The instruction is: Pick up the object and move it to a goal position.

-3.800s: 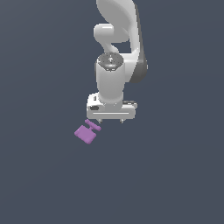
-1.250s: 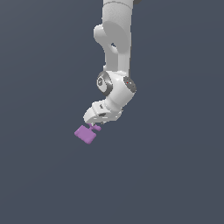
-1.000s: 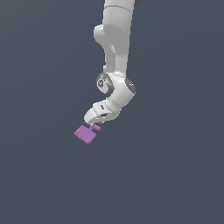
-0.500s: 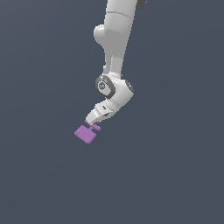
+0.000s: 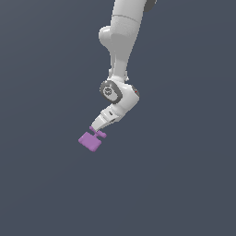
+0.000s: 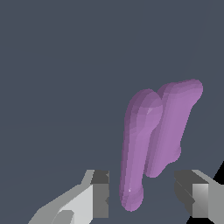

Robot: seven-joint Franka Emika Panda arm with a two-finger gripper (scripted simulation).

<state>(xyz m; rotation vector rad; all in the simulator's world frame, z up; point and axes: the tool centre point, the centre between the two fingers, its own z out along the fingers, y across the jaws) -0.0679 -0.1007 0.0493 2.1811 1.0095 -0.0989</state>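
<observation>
The object [image 5: 90,141] is a small flat purple block with a short T-shaped stem, lying on the dark grey floor. My gripper [image 5: 96,130] is tilted and sits low at the stem end of the block, on the side toward the exterior view's right. In the wrist view the object [image 6: 153,131] stands edge-on between my two grey fingers [image 6: 100,197]. The gripper [image 6: 146,199] is open, with a gap between each finger and the purple stem. Nothing is held.
Only the plain dark grey floor [image 5: 184,184] surrounds the block. The white arm [image 5: 122,55] leans in from above toward the exterior view's left.
The hand, upright above the block at first, has tilted and come down to the block's stem. In the last second it crept slightly lower. The block has not moved.
</observation>
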